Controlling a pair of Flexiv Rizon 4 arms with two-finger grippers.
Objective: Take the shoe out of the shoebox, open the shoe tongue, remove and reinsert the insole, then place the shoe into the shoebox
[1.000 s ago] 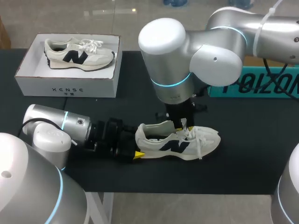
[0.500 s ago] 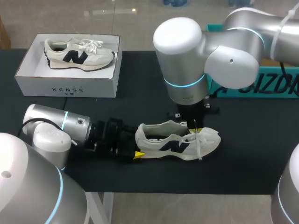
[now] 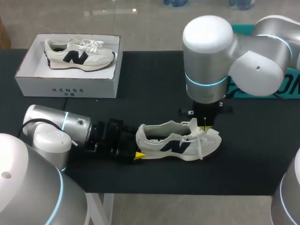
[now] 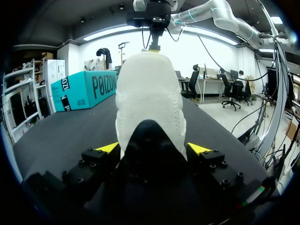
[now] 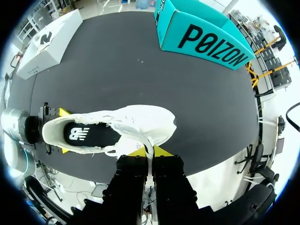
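A cream sneaker [image 3: 178,143] with a dark logo lies on its sole on the black table [image 3: 140,93], toe to the right. My left gripper [image 3: 137,146] lies flat on the table, and its wide-set fingers press both sides of the heel [image 4: 149,93]. My right gripper [image 3: 205,127] hangs straight down over the laces. In the right wrist view its fingers [image 5: 150,151] are shut on a white shoelace [image 5: 146,143] that runs up from the sneaker [image 5: 136,126]. The black insole [image 5: 86,135] shows inside the shoe. The white shoebox [image 3: 65,86] stands at the back left.
A second matching sneaker [image 3: 79,54] lies inside the shoebox. A teal carton [image 3: 290,86] stands on the table at the back right, behind my right arm. Bare black table lies between the shoebox and the sneaker.
My right arm has moved right, from over the shoe's opening to over the laces near the toe, and its fingers have closed. The left arm and the sneaker have stayed put.
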